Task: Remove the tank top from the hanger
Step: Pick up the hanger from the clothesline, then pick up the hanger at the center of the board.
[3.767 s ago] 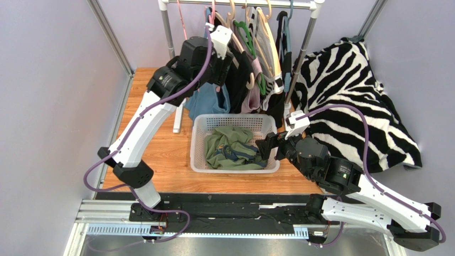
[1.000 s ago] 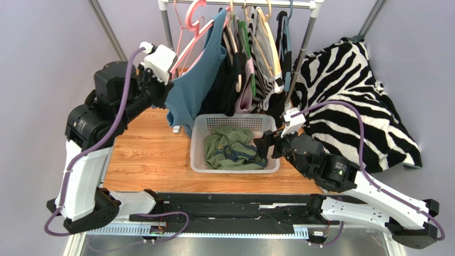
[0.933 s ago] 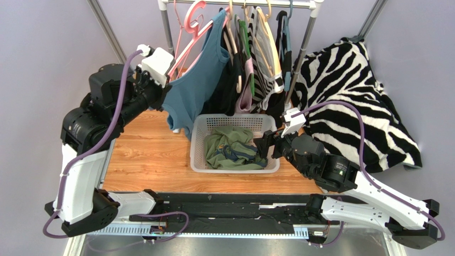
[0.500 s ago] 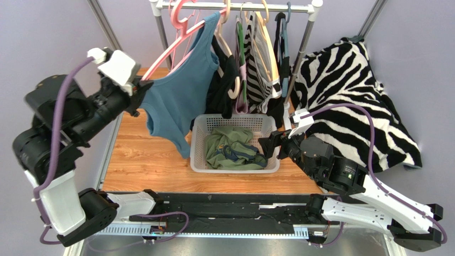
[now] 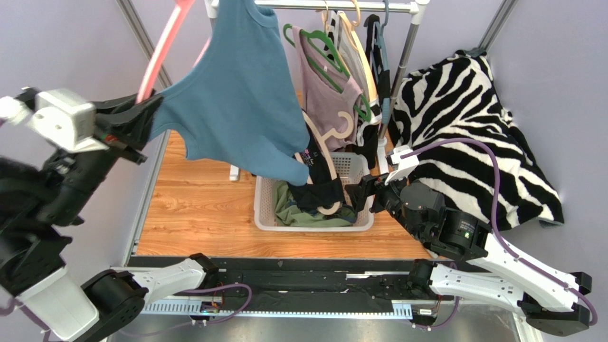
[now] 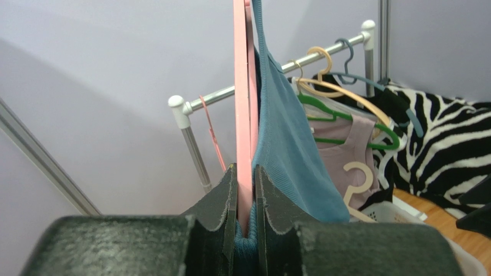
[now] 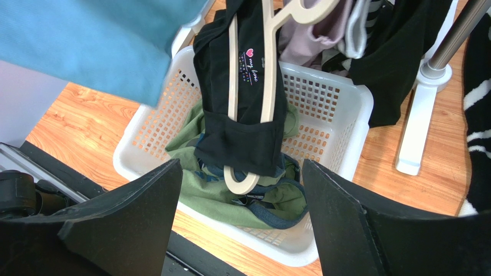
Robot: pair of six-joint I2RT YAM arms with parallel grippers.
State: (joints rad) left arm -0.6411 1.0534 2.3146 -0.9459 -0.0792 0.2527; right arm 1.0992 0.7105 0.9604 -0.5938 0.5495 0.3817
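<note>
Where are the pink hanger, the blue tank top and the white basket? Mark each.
pink hanger (image 6: 243,115): left wrist view, its upright bar.
blue tank top (image 5: 235,107): top external view, middle of fabric.
white basket (image 7: 337,106): right wrist view, right wall.

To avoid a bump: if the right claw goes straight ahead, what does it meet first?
Probably the black top on its cream hanger, hanging over the basket; depth is unclear.

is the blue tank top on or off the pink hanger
On: the tank top drapes over the pink hanger, both pinched in the left hand.
</note>
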